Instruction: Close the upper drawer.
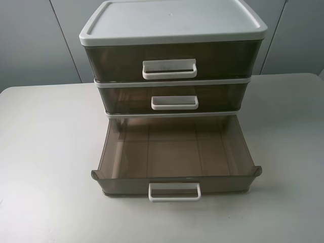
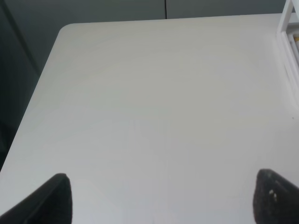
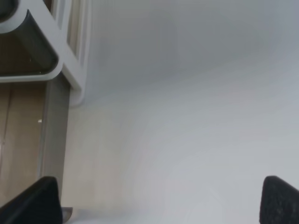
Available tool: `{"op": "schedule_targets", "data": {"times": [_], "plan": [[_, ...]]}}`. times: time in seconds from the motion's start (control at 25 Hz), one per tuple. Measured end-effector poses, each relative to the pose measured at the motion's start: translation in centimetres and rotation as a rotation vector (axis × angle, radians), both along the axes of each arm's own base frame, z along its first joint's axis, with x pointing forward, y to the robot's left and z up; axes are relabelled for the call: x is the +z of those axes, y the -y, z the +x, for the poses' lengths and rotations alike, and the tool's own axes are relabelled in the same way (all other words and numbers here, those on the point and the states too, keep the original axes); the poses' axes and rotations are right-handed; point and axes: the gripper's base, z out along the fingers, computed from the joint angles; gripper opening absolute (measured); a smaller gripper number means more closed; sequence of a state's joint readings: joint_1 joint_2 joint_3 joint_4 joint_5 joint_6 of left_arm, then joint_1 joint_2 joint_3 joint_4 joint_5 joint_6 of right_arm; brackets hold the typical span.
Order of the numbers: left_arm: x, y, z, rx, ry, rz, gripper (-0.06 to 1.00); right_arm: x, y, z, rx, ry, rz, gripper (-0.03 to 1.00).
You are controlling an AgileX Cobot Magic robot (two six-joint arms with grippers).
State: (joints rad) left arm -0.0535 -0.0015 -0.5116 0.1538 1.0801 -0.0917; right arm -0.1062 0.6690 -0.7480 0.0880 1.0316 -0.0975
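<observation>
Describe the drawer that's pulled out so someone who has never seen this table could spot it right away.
On the white table stands a smoky brown translucent plastic cabinet with a white lid, holding three stacked drawers. The pulled-out drawer is the bottom one, with a white handle at its front. Unlike the two drawers above, it juts forward, showing its empty interior.

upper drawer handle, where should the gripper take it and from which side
Take the white loop handle on the upper drawer at the middle of its horizontal bar, coming in from the front, above the pulled-out bottom drawer. The bar stands proud of the drawer face, leaving a gap for fingers. Since closing needs only a push, pressing the face beside it would probably do too.
</observation>
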Motion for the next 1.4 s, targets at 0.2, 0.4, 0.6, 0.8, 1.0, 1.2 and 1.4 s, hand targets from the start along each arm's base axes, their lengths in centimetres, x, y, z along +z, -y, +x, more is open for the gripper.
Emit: {"op": "schedule_targets", "data": {"times": [0.2,0.4,0.6,0.8,1.0,1.2,1.4], "plan": [[0.0,0.0,0.0,0.0,0.0,0.0,0.74,0.3,-0.5,-4.7,0.006,0.089,-0.014,0.64],[0.0,0.0,0.0,0.0,0.0,0.0,0.74,-0.5,-0.7,-7.9,-0.045,0.188,0.014,0.64],[0.0,0.0,0.0,0.0,0.0,0.0,0.74,-2.3,-0.8,-9.4,-0.082,0.263,0.043,0.64],[0.0,0.0,0.0,0.0,0.0,0.0,0.74,-4.2,-0.9,-10.4,-0.088,0.325,0.043,0.64],[0.0,0.0,0.0,0.0,0.0,0.0,0.74,-4.5,-1.0,-11.2,-0.072,0.366,0.038,0.64],[0.0,0.0,0.0,0.0,0.0,0.0,0.74,-4.5,-1.0,-11.2,-0.02,0.37,0.038,0.64],[0.0,0.0,0.0,-0.004,-0.001,0.007,0.74,-4.5,-1.0,-11.2,-0.017,0.37,0.037,0.64]]}}
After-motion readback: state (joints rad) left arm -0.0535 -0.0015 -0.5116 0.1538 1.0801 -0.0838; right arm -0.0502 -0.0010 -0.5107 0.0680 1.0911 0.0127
